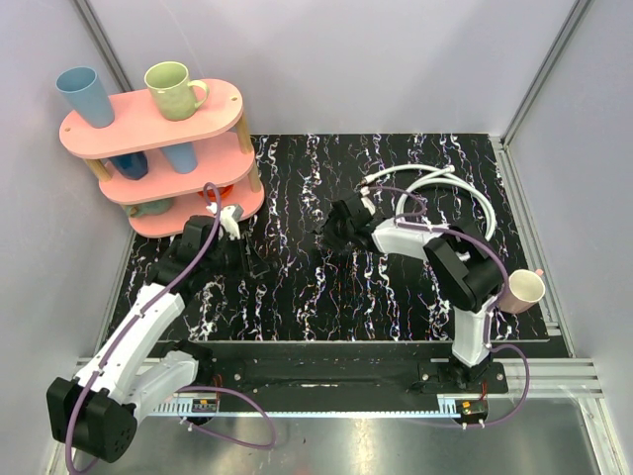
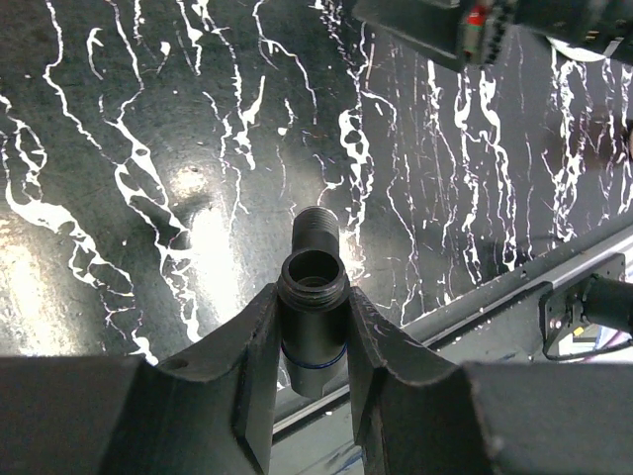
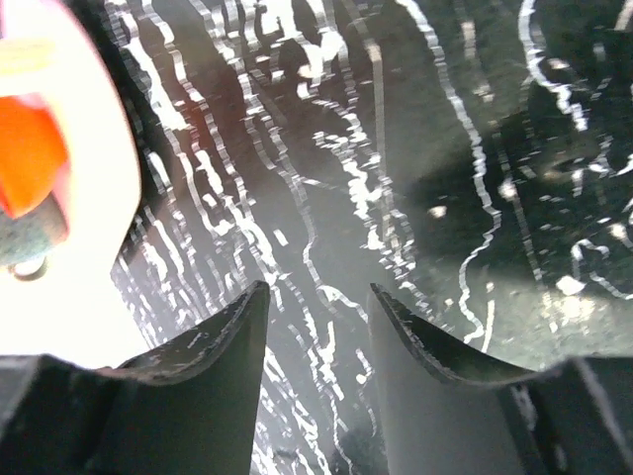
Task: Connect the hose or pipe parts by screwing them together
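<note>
Pink three-tier oval shelf (image 1: 148, 124) stood at rear left corner of the black white-veined marble-pattern surface (image 1: 297, 287). A tall light-blue cup (image 1: 84, 94) and a pale green mug (image 1: 173, 89) sat on its top tier. More blue cups were on the lower tiers, only partly visible.

Left gripper (image 2: 312, 297) was just in front of the shelf foot, near the surface's left edge. It was clamped on a short dark threaded pipe fitting (image 2: 312, 336). The fitting sat between both fingers (image 2: 257, 366), open threaded mouth toward the wrist camera, with a thin blue ring lower on its body. A second threaded end showed just past the mouth; I couldn't tell if it was part of the fitting or its reflection. The fitting was held off the surface, nothing screwed on.

Right gripper (image 3: 318, 292) was over mid-surface, pointing left toward the shelf. Its fingers (image 3: 223, 332) were parted with nothing between them, only bare surface below.

Thin white flexible hoses (image 1: 482, 201) lay looped on the rear right part of the surface, behind the right arm and well apart from the dark fitting. Neither gripper touched them.

Cream-and-pink mug (image 1: 524, 289) stood upright at the surface's right edge, beside the right arm.
</note>
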`<state>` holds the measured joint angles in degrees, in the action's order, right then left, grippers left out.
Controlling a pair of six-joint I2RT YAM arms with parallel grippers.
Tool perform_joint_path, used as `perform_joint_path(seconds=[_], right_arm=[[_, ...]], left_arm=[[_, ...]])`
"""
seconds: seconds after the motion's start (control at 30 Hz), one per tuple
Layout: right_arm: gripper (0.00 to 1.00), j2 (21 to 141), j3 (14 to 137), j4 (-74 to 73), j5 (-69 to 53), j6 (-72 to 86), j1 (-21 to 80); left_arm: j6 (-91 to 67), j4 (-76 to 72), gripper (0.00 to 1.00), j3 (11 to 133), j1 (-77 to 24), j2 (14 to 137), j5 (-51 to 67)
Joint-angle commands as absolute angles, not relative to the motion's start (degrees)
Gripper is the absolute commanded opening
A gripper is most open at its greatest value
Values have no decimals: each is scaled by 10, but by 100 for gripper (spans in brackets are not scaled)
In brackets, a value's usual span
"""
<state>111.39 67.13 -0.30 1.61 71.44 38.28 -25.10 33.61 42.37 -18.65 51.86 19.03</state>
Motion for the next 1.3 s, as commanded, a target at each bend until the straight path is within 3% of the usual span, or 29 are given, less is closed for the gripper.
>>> perform_joint_path(seconds=[0.0, 0.2, 0.53, 0.73, 1.07, 1.27], right_arm=[[56, 1038, 676, 33, 15, 666, 387], [71, 1013, 736, -68, -16, 438, 385], [72, 1111, 946, -221, -111, -22, 377], [73, 1138, 953, -185, -177, -196, 374], [71, 1195, 1042, -337, -385, -398, 325], [71, 1190, 1005, -344, -401, -540, 323]], left_arm=[[-264, 324, 0, 443, -187, 505, 151], [-258, 336, 0, 451, -187, 497, 135], [-245, 340, 0, 446, -186, 464, 136], [-247, 339, 0, 443, -186, 447, 128], [-250, 335, 0, 439, -187, 422, 117], [-250, 334, 0, 437, -187, 423, 116]])
